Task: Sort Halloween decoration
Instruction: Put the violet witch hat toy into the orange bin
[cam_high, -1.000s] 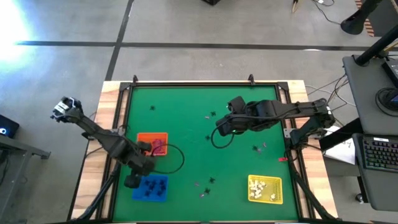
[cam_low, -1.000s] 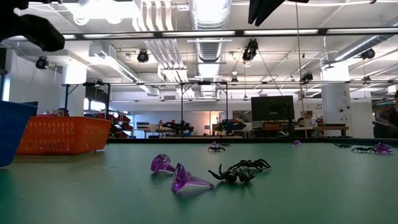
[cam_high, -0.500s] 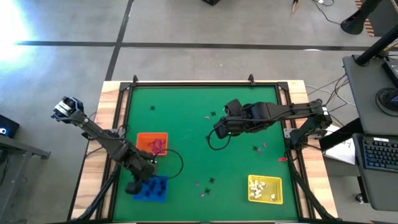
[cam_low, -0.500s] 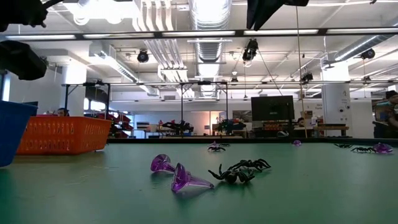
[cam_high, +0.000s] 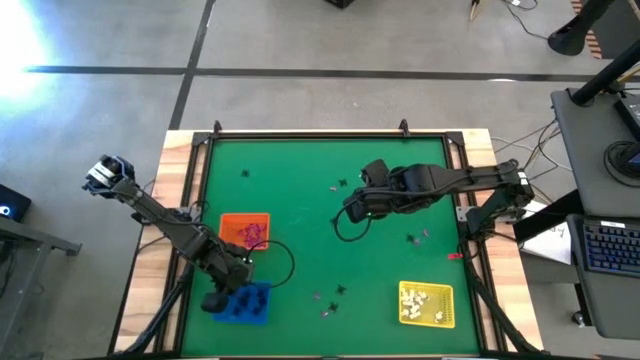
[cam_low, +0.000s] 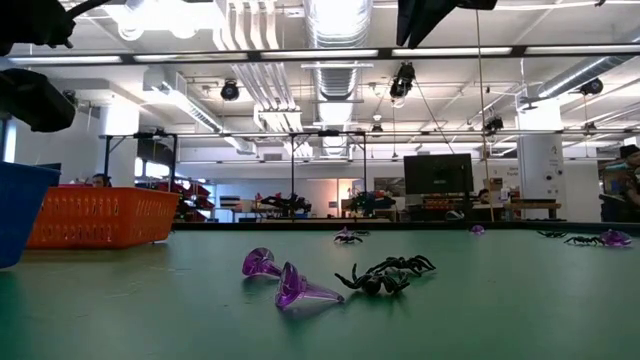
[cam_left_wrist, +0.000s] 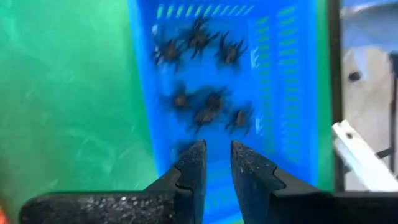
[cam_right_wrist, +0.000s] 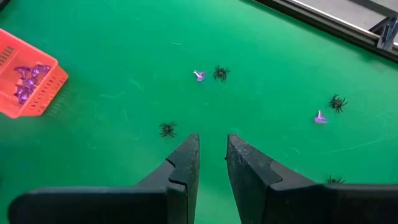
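while left gripper (fingers apart) hovers over blue tray

The left arm reaches from the table's left edge toward its near-left corner, its gripper pointing down, fingers slightly parted, apparently empty. The right arm stretches from the right edge toward mid-table; its gripper hangs above the surface, fingers narrowly apart.

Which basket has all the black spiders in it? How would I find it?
Look at the green table from above and go to its near-left corner. Three trays sit on the table; the blue tray lies there under the left gripper, beside the orange tray. Only it holds black spiders.
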